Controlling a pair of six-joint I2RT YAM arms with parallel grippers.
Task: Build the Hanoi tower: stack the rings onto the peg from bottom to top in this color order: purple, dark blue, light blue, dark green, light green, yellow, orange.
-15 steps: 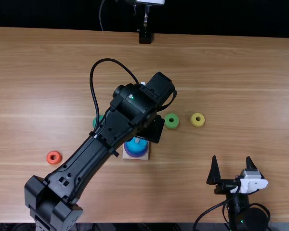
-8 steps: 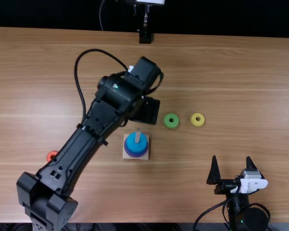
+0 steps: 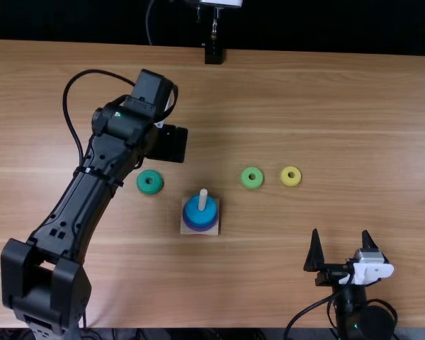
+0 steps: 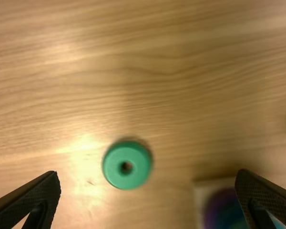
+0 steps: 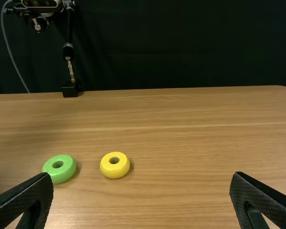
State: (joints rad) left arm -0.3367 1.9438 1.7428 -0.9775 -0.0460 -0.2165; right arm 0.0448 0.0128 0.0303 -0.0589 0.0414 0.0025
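**Light blue ring tops the stack, and both your hands are spread**

Your peg (image 3: 203,198) rises just below the middle of the frame from a square wooden base (image 3: 184,230). The light blue ring (image 3: 211,214) sits uppermost around it. A wider purple-blue band shows under that ring, but you cannot tell from here how many rings make it up.

Near the base, to its upper left, you have the dark green ring (image 3: 142,185) lying flat on the surface (image 3: 340,127). The light green ring (image 3: 246,182) lies to the base's upper right, with the yellow ring (image 3: 285,180) just beside it, a bit farther right; the two are apart.

Your left hand (image 3: 168,144) is in the upper left, above the dark green ring in the frame. In the left wrist view its fingers are spread wide with nothing between them. Your right hand (image 3: 341,234) is at the lower right, well apart from the rings, its fingers also spread and holding nothing.

Farther out, a black stand (image 3: 213,54) is at the surface's far edge, top centre, beside a thin grey cable (image 3: 148,25).
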